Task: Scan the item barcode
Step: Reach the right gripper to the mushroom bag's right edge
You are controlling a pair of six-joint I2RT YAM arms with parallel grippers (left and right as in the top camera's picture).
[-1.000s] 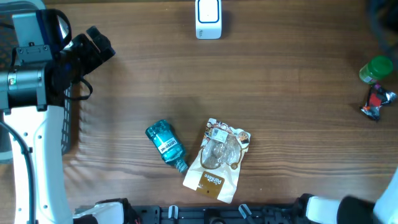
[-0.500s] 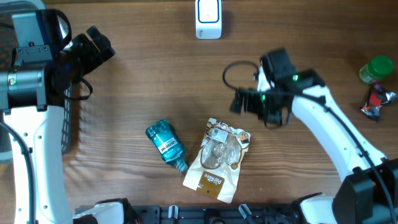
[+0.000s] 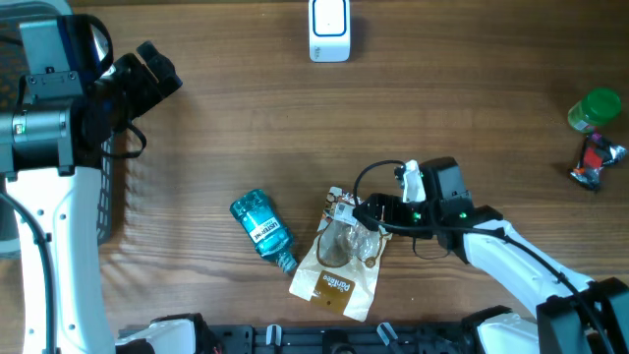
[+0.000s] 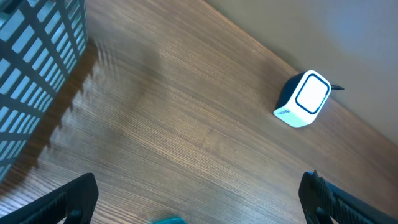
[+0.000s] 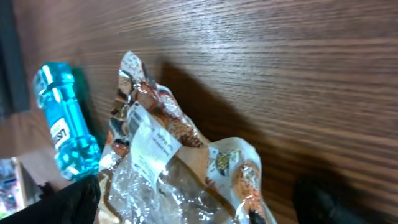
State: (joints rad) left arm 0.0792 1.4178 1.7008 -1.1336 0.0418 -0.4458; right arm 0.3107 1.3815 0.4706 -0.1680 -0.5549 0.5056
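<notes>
1. The wooden surface (image 3: 472, 88) carries every item.

2. The slatted basket (image 3: 110, 197) stands beside the left gripper (image 3: 162, 67). This gripper hangs above the surface with its jaws spread wide and holds nothing.

3. The right gripper (image 3: 371, 216) is low over the crumpled top end of the snack bag (image 3: 339, 265), also with its jaws spread wide. In the right wrist view one fingertip stands on each side of the bag's top. The views do not show whether a fingertip touches the foil. Nothing is pinched.

4. The snack bag lies flat. Its top end is under the right gripper and its brown bottom end points away from that gripper, toward the near edge of the surface.

5. The blue bottle (image 3: 260, 226) lies on its side just beyond the bag, on the side away from the right arm. It is apart from both grippers.

6. The white scanner (image 3: 328, 28) stands ahead of the left gripper and well apart from both grippers.

7. A green-lidded jar (image 3: 595, 108) and a small wrapper (image 3: 595, 162) sit close together, well behind the right gripper.

8. A white label (image 5: 152, 143) sits on the bag's top end, between the right gripper's fingertips. Its print is too small to read.
</notes>
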